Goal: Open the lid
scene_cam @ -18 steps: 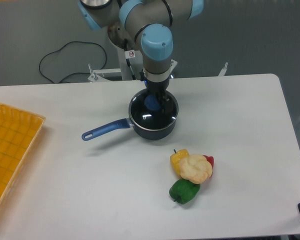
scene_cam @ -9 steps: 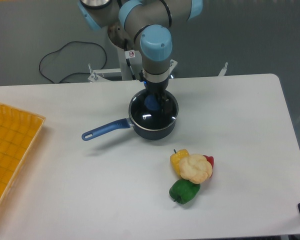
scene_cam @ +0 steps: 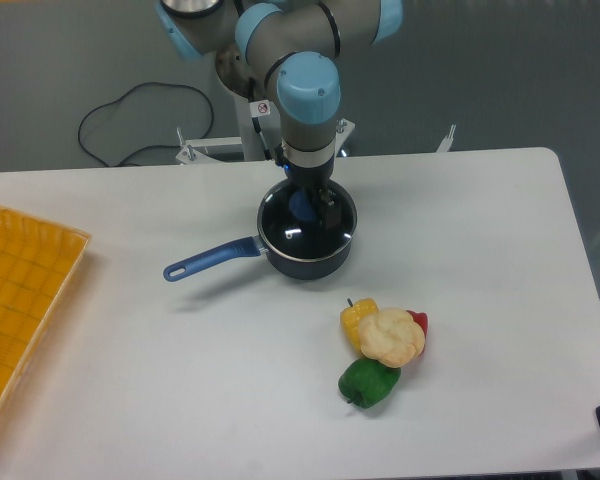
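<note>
The lid (scene_cam: 296, 232), clear glass with a thin metal rim, lies flat on the dark blue saucepan (scene_cam: 305, 265) at the table's back middle. The pan's long blue handle (scene_cam: 208, 259) points to the left front. My gripper (scene_cam: 308, 205) reaches straight down from the arm onto the lid's blue knob (scene_cam: 299, 205). Its dark fingers (scene_cam: 326, 210) stand open beside the knob. The arm's wrist hides the back of the lid.
A cluster of toy vegetables lies in front of the pan: a yellow pepper (scene_cam: 357, 316), a cream cauliflower (scene_cam: 390, 337), a green pepper (scene_cam: 368, 383) and a red piece (scene_cam: 418, 320). A yellow tray (scene_cam: 20, 290) fills the left edge. A black cable (scene_cam: 130, 110) loops behind the table.
The arm's wrist has shifted very slightly to the left. The lid, the pan and the vegetables stand where they were.
</note>
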{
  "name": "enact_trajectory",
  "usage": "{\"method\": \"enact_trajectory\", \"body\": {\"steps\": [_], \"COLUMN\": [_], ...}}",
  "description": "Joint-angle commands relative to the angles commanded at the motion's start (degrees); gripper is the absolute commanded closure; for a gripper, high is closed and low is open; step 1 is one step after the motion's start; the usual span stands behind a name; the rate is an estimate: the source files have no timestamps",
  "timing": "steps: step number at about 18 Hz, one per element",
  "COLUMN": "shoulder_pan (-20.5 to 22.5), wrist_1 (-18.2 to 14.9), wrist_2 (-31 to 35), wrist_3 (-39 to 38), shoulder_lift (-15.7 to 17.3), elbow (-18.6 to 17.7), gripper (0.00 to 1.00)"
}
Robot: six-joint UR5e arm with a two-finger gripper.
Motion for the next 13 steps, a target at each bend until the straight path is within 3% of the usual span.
{"method": "enact_trajectory", "body": {"steps": [13], "shoulder_pan": [-0.09], "wrist_1": [0.0], "wrist_2": [0.0], "wrist_3": [0.0], "shoulder_lift": [0.0], "elbow": [0.0], "gripper": [0.47]}}
